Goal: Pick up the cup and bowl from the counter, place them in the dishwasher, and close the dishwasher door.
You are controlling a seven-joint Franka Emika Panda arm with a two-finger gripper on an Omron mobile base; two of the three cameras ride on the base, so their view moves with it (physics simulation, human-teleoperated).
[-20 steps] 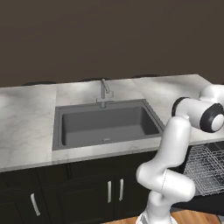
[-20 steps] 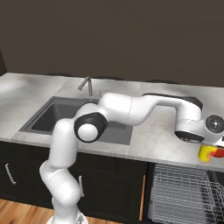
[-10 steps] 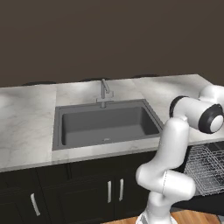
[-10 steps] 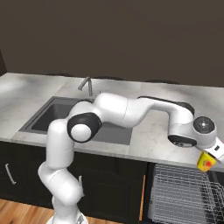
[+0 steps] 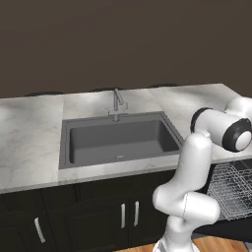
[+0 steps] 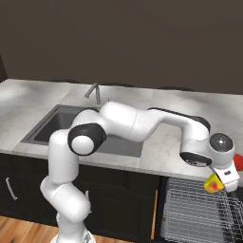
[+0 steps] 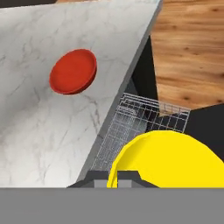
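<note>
My gripper (image 6: 222, 181) is shut on the yellow cup (image 6: 213, 183), carrying it just past the counter's (image 6: 166, 142) front edge, above the silver wire rack (image 6: 199, 213) of the open dishwasher. In the hand view the cup (image 7: 168, 159) fills the lower right between my fingertips (image 7: 129, 176), with the rack (image 7: 144, 118) beneath it. The red bowl (image 7: 73, 71) rests on the marble counter (image 7: 39, 131) a short way back from the edge; its rim (image 6: 238, 162) peeks in at the right edge of the right base view. The black dishwasher door (image 7: 208, 120) lies folded down beyond the rack.
A dark grey sink (image 5: 118, 140) with a metal tap (image 5: 117, 101) is set in the counter (image 5: 29, 142) to the left. Dark cabinets with silver handles (image 5: 129, 214) run below. The pulled-out rack (image 5: 231, 189) juts over the wooden floor (image 7: 192, 52).
The arm has carried the cup down and slightly left, off the counter edge and lower over the rack. The bowl has stayed where it was.
</note>
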